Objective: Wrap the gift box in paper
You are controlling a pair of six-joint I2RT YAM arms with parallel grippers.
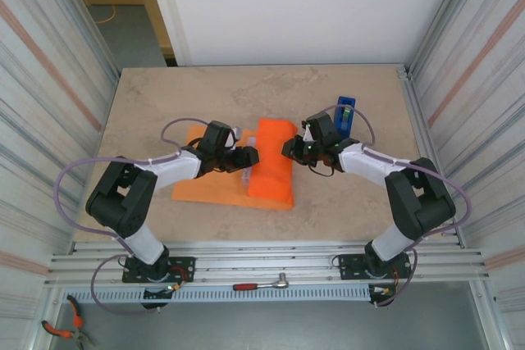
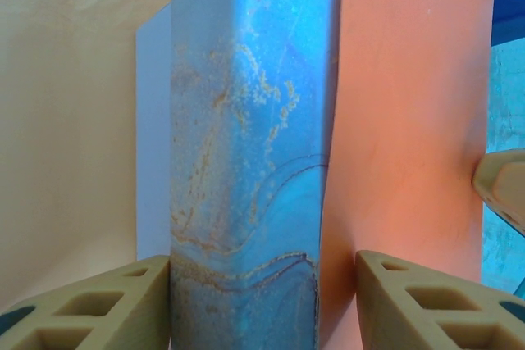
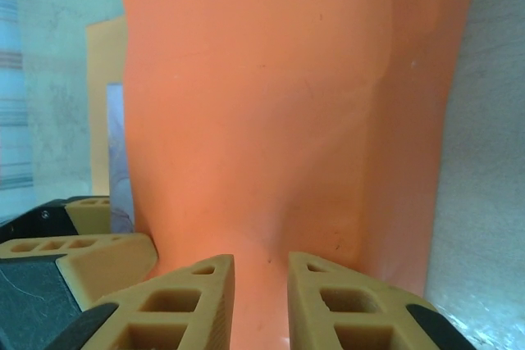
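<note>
The orange paper (image 1: 275, 165) lies mid-table, folded up into a hump over the gift box. In the left wrist view the gift box (image 2: 246, 161) looks blue-marbled with gold veins, and the paper (image 2: 410, 120) runs along its right side. My left gripper (image 1: 246, 157) (image 2: 262, 261) straddles the box's end, one finger against the bare box and the other on the paper side. My right gripper (image 1: 291, 149) (image 3: 261, 261) meets the fold from the right. Its jaws are narrow and part open, with nothing pinched between them. A finger (image 3: 98, 256) of the left gripper shows beside it.
A blue tape dispenser (image 1: 346, 112) with a green roll stands just behind my right gripper. Corrugated metal walls (image 1: 49, 79) close in both sides of the marble table (image 1: 164, 104). A ratchet tool (image 1: 262, 284) lies on the front rail, and pliers (image 1: 61, 329) lie below it.
</note>
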